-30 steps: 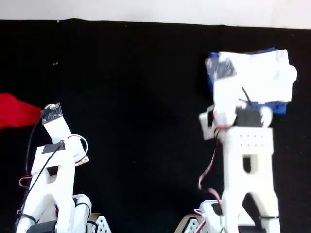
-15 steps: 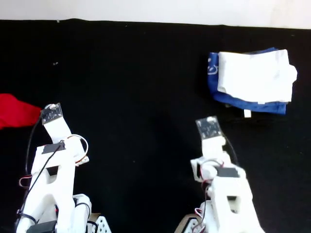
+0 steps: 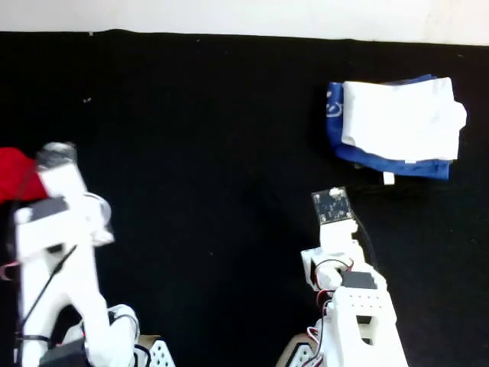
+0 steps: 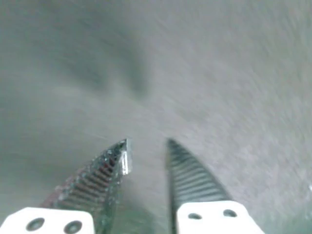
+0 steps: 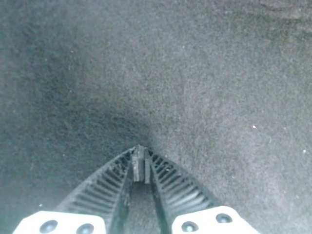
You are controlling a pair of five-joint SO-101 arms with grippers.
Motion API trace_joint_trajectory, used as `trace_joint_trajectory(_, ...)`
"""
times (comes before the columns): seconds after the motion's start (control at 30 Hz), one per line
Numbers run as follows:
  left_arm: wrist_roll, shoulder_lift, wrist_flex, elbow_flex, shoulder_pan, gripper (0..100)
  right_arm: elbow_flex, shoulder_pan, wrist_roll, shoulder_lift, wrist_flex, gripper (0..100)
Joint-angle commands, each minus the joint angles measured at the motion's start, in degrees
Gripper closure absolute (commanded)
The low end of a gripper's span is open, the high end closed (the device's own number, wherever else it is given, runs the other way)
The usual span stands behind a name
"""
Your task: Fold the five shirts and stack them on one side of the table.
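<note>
From above, a black felt-covered table (image 3: 199,115) with a matte, slightly fuzzy nap carries a folded white cotton shirt (image 3: 401,118), a soft rectangle with rounded corners. It lies on a folded blue shirt (image 3: 334,126) whose edges show along the stack's left and near sides, at the far right of the table. A bunched red cloth (image 3: 14,176) sits at the left edge, its right part hidden behind the white plastic left arm (image 3: 57,229), whose upper end stands over it. The white plastic right arm (image 3: 344,267) stands near, right of centre, well apart from the stack, which lies farther off and to its right. In the left wrist view, the left gripper (image 4: 147,146) shows two dark, ridged, tapering fingers held a narrow gap apart, holding nothing, over the grey felt. In the right wrist view, the right gripper (image 5: 140,163) has its ribbed fingers closed tip to tip with nothing between them, above bare speckled felt.
</note>
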Motion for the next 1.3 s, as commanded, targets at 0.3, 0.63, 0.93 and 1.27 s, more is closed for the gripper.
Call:
trace_joint_trajectory(0.3, -5.2, 43.3, 1.5, -44.9, -9.3, 82, 0.4, 1.5, 0.4, -0.4, -1.4, 98.6)
trace_joint_trajectory(0.63, -5.3, 63.0, 1.5, -68.2, -9.5, 82, 0.4, 1.5, 0.4, -0.2, -1.4, 98.6)
trace_joint_trajectory(0.93, -5.3, 71.5, 4.7, -74.3, -7.9, 93, 0.3, 1.5, 0.4, -0.2, -1.4, 98.6)
trace_joint_trajectory(1.27, 2.3, 60.0, 17.1, -77.5, 2.5, 99, 0.3, 1.5, 0.4, -0.2, -1.4, 98.6)
